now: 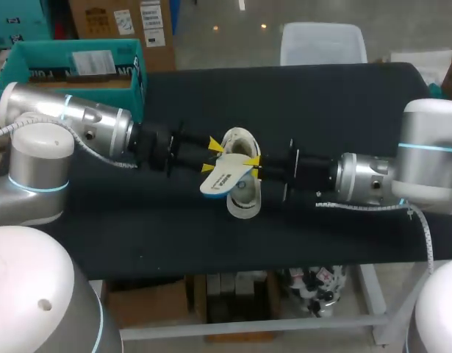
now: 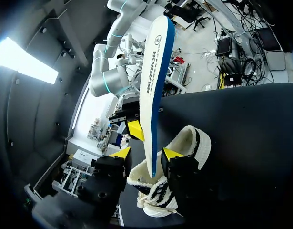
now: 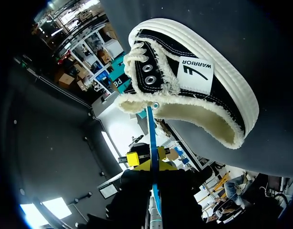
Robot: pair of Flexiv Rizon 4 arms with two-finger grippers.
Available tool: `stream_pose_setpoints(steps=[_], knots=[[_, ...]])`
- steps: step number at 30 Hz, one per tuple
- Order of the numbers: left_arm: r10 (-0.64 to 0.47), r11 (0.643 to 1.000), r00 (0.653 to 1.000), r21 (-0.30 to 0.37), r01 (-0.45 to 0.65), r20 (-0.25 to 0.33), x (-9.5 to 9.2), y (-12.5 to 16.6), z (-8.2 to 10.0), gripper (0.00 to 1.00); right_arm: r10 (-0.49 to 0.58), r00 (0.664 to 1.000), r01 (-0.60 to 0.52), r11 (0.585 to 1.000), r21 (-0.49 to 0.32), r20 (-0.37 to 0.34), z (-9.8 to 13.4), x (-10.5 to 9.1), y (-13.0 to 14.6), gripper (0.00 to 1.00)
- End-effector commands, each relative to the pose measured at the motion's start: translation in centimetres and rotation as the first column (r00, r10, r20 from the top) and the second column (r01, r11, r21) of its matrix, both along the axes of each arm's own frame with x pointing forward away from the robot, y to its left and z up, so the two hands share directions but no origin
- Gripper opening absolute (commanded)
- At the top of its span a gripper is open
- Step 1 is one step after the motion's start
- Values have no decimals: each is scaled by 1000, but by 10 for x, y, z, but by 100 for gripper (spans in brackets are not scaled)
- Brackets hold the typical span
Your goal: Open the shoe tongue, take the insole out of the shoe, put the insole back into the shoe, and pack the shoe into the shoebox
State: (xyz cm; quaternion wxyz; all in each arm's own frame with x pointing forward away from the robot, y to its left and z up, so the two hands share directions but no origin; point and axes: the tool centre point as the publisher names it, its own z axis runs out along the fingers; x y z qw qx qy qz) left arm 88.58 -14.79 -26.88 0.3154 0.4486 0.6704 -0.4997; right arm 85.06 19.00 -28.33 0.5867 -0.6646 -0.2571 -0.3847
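Bench: the black-topped bench (image 1: 336, 103) fills the middle of the head view, and our two arms meet over its centre.
Shoebox: the teal open-topped box (image 1: 34, 51), which we take for the shoebox, sits at the upper left of the frame. It is well apart from the shoe and partly behind our left arm.
Shoe: the black canvas shoe with white rubber sole and frayed cream lining (image 1: 244, 202) (image 2: 191, 143) (image 3: 203, 90) rests on the bench at mid-frame under both claws, its mouth gaping.
Insole: the white foam insole with a blue edge (image 1: 224, 179) (image 2: 156, 81) (image 3: 152, 133) is out of the shoe and held in the air just above it.
Right claw (image 1: 253, 167) (image 3: 153, 164): clenched on the insole, which runs edge-on between its fingers.
Left claw (image 1: 211, 156) (image 2: 147, 153): released; the insole's end stands between its fingers, with a gap on at least one side.
Risk: we judge the thin insole could bend or twist in a single grip. It could then catch on the frayed lining or the tongue instead of sliding in, and drag the unheld shoe across the bench.
Hidden: the shoe's inside is unseen, the tongue is hard to make out, and we cannot tell whether the shoe lies upright or on its side.
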Motion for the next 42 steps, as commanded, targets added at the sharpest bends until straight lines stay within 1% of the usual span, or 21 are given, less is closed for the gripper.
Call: stream_pose_setpoints(steps=[1,5,9,11,16,18,19,20,40,42], knots=[[-53,997,998,-63,52,-24,9,-7,-10,37,2,1000,-2,1000,12,2,-5,1,1,0],[-74,992,996,-103,70,-39,9,-10,-10,28,-2,1000,2,1000,13,1,-7,0,1,0],[-86,990,996,-115,82,-34,7,-14,-7,16,-6,1000,6,1000,14,0,-9,0,0,0],[-104,987,994,-126,100,-32,6,-16,-7,0,-9,1000,9,1000,17,-3,-10,0,-1,0],[-140,981,990,-137,135,-26,3,-19,-8,0,-11,1000,11,1000,23,-6,-12,0,-2,0],[-174,978,985,-122,171,-16,0,-20,-8,0,-13,1000,14,1000,22,-12,-13,0,-2,0],[-197,975,980,-113,193,-24,-1,-21,-7,0,-8,1000,8,1000,5,-25,-14,0,-3,0],[-230,970,972,-92,226,-44,-3,-22,-6,0,-8,1000,8,1000,5,-25,-14,0,-3,0],[-230,970,972,-92,226,-44,-3,-22,-6,0,-8,1000,8,1000,5,-25,-14,0,-3,0],[-218,974,975,-72,215,-36,-5,-21,-7,0,-4,999,4,1000,-2,-34,-15,0,-3,0]])
